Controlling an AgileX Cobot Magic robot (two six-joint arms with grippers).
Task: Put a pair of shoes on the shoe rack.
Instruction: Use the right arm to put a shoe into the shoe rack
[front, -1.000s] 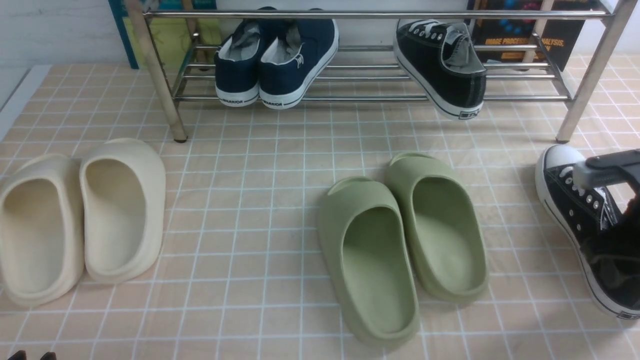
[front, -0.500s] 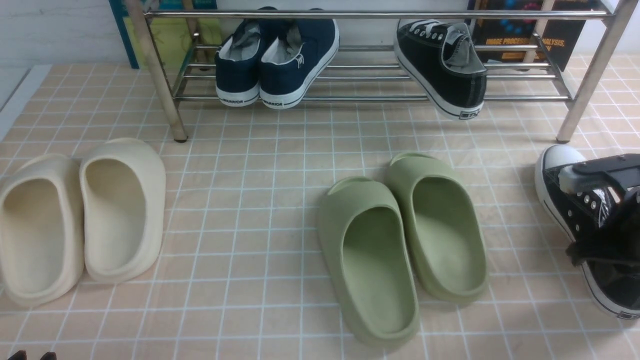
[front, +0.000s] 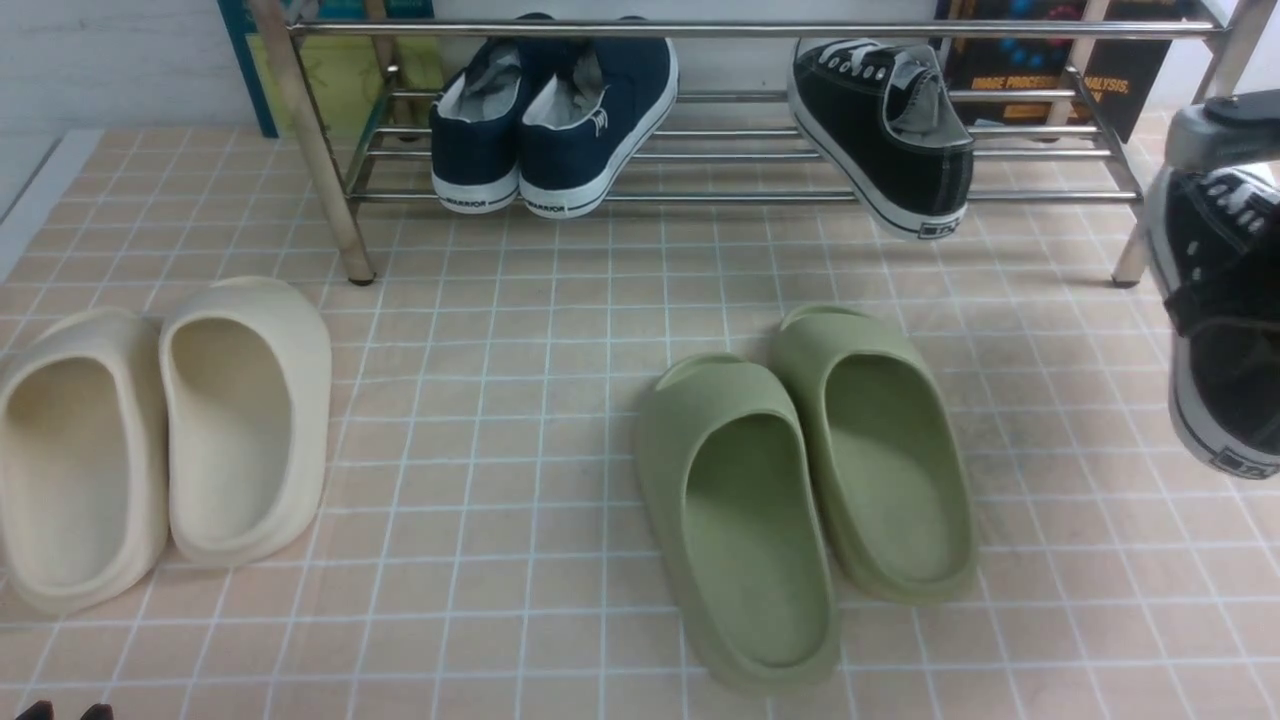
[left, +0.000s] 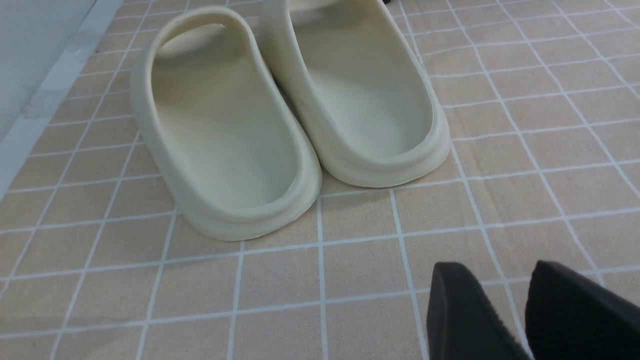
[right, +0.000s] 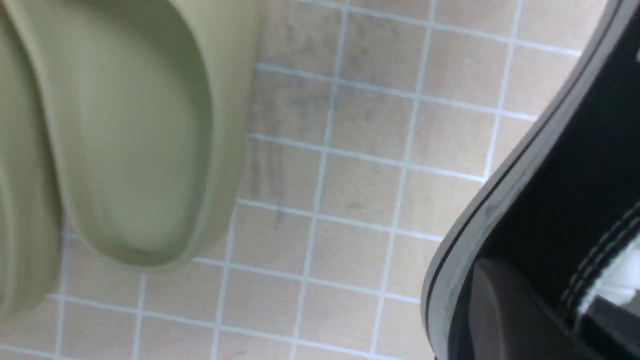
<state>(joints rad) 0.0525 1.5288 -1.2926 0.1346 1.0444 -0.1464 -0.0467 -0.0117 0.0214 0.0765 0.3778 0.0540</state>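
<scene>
One black canvas sneaker (front: 885, 130) with a white sole lies tilted on the lower bars of the silver shoe rack (front: 760, 30), its heel hanging over the front bar. The other black sneaker (front: 1215, 330) hangs in the air at the far right, near the rack's right leg. My right gripper (front: 1215, 215) is shut on its side wall; in the right wrist view one finger (right: 505, 310) is inside the shoe (right: 565, 175). My left gripper (left: 520, 285) hovers low over the tiled floor at the near left, part open, with nothing in it.
A navy sneaker pair (front: 550, 110) sits on the rack's left half. Olive-green slides (front: 800, 480) lie mid-floor, just left of the lifted sneaker. Cream slides (front: 160, 430) lie at the left, in front of my left gripper. Books lean behind the rack.
My right gripper has shut on the black sneaker that lay on the floor at the right. It has lifted it up and away toward the rack's right leg.
</scene>
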